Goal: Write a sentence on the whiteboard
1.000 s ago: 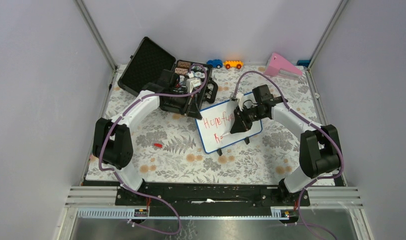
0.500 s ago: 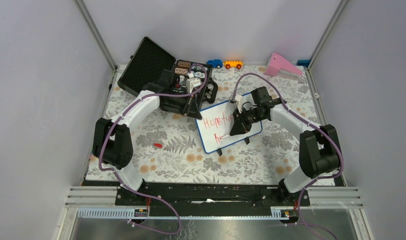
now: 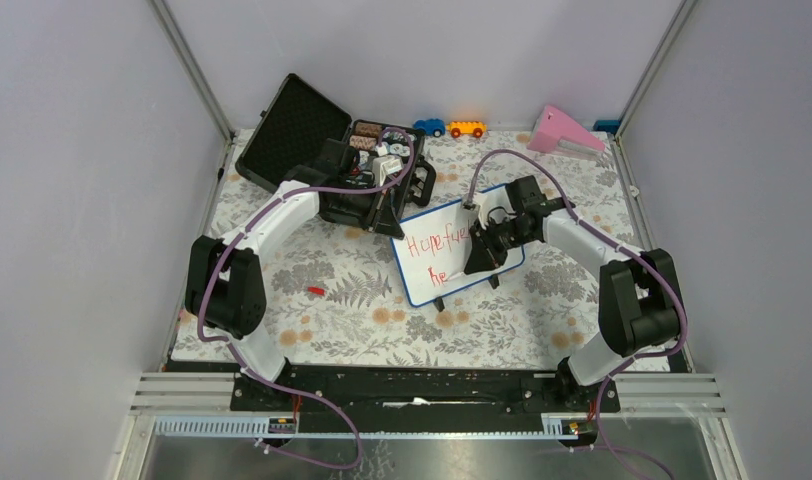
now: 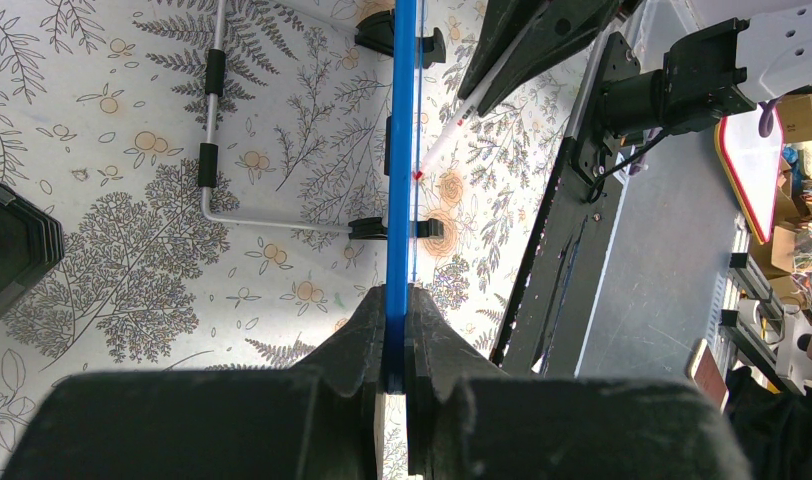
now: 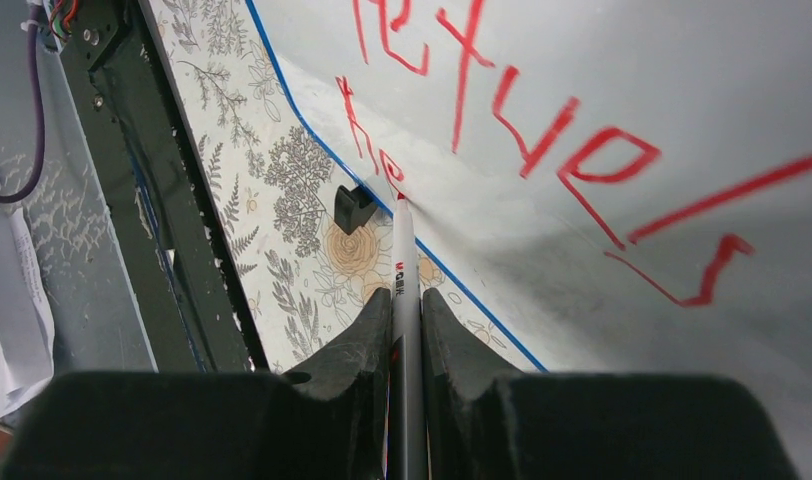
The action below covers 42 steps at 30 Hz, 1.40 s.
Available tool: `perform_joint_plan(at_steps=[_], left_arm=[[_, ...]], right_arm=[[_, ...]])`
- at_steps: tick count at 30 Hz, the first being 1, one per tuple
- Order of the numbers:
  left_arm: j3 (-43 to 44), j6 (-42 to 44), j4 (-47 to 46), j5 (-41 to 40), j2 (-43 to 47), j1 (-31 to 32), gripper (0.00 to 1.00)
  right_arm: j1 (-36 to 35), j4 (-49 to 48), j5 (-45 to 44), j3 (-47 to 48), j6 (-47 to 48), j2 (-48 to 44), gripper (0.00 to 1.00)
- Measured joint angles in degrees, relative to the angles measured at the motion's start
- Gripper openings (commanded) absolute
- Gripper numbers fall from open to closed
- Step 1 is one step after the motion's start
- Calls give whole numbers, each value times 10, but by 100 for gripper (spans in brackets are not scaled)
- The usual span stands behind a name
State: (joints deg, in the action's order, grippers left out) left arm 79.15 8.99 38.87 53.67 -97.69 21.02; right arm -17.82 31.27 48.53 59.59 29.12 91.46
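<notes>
The whiteboard (image 3: 422,290) is being held propped near the middle of the desk (image 3: 312,320). Its blue edge is being pinched by the left claw (image 4: 397,305), which is closed fully on the frame. A marker (image 5: 404,250) is being gripped by the right claw (image 5: 406,300), shut tight around its barrel, and its tip is being pressed to the whiteboard's lower left area. The sentence (image 3: 434,245) is being extended: a second ago the second line showed a lone "h", and an "e" is now being added beside it. The last word is judged barely begun, with most of its letters still waiting to be written.
</notes>
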Motion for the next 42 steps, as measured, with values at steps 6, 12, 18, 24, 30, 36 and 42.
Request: perform_joint_plan(at_steps=[6,12,18,24,30,36,42], left_arm=[[0,0,0,0,0,0,0],[0,0,0,0,0,0,0],[0,0,0,0,0,0,0],[0,0,0,0,0,0,0],[0,0,0,0,0,0,0],[0,0,0,0,0,1,0],[0,0,0,0,0,1,0]], right_arm=[[20,17,0,0,10,-2,0],[21,26,7,3,19,-20,0],[38,-19,32,-23,-15,-89,0],[64,-77,44,-75,-50,-121,0],[64,-94,45,-110,-56,-126,0],[64,-114,45,-119,-59,-136,0],[61,-125,42,-124,-63,-136,0]])
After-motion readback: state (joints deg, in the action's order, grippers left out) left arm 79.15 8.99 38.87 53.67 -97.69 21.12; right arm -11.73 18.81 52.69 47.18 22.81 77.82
